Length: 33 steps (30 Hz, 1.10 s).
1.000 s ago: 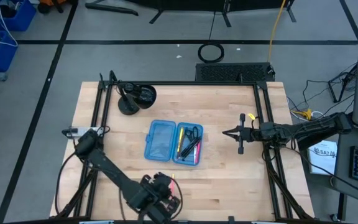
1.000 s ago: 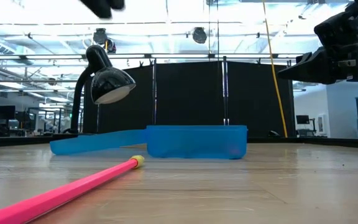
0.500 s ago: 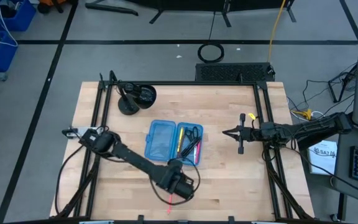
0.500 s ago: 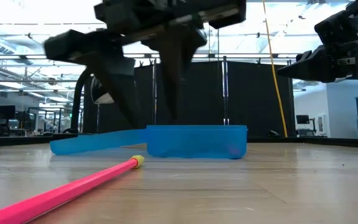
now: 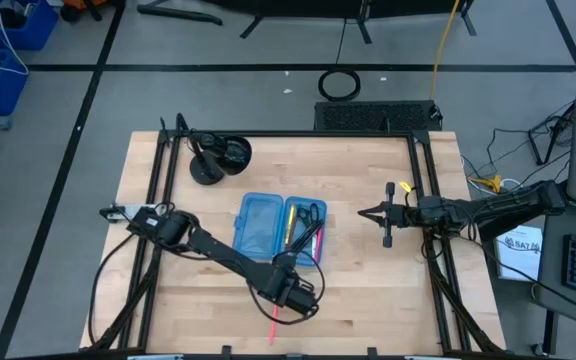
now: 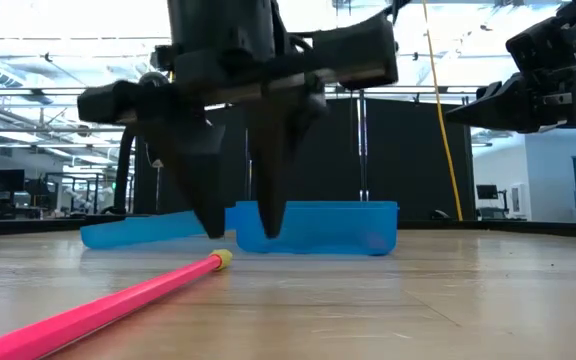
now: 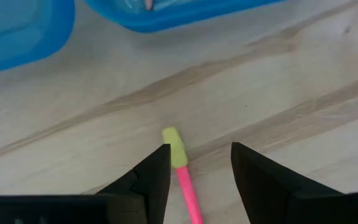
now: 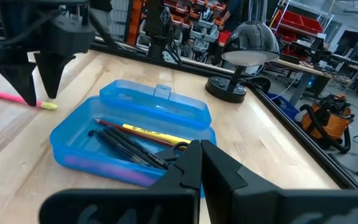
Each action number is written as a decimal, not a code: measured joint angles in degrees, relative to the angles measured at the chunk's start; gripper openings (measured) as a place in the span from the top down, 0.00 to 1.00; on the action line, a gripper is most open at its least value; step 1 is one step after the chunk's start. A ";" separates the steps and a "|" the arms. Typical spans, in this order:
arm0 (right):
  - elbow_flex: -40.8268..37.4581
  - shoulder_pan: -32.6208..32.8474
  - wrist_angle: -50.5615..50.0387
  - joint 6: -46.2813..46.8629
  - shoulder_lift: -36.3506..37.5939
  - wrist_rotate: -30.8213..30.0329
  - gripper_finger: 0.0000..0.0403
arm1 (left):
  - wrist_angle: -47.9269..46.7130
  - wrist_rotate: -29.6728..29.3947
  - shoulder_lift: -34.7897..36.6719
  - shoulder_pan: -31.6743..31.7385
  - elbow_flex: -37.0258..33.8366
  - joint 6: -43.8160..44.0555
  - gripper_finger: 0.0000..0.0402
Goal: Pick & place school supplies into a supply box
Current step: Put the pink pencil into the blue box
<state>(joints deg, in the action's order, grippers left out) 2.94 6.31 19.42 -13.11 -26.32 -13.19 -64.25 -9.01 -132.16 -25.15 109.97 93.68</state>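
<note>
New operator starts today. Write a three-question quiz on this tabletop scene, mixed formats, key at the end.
1. True or false: the left gripper is open, with the pink pencil lying on the table between its fingers.
2. Multiple choice: the supply box is (A) closed and latched, (B) open with pens inside, (C) open and bare.
3. Short answer: which gripper waits off to the side, away from the box?

Key
1. True.
2. B. Pens and scissors lie in one half.
3. The right gripper, shut, near the table's right edge.
</note>
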 joint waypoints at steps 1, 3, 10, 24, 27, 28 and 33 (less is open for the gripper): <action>0.00 0.00 -0.08 0.07 -0.01 0.00 1.00 | 0.08 0.13 -0.31 -0.02 0.00 -0.04 0.59; 0.00 0.00 -0.18 0.29 -0.03 0.00 1.00 | 0.24 0.56 -1.12 -0.04 0.00 -0.20 0.60; 0.00 0.00 -0.46 0.40 -0.04 0.00 1.00 | 0.62 1.96 -2.36 -0.15 0.02 -0.37 0.59; 0.00 0.00 -0.43 0.42 -0.05 0.02 1.00 | 0.55 0.78 -2.79 -2.10 0.07 -6.34 0.59; 0.00 0.00 -0.46 0.42 -0.05 0.02 1.00 | 1.12 0.64 -2.78 -2.39 -0.62 -7.21 0.61; 0.00 0.00 -0.46 0.42 -0.05 0.02 1.00 | 1.36 0.64 -2.71 -2.43 -0.96 -6.99 0.62; 0.00 0.00 -0.46 0.42 -0.05 0.02 1.00 | 2.10 0.86 -2.49 -2.45 -2.45 -7.21 0.71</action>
<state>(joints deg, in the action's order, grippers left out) 2.94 6.31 18.96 -12.69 -26.37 -13.17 -62.15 -8.15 -134.65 -27.59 107.53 86.48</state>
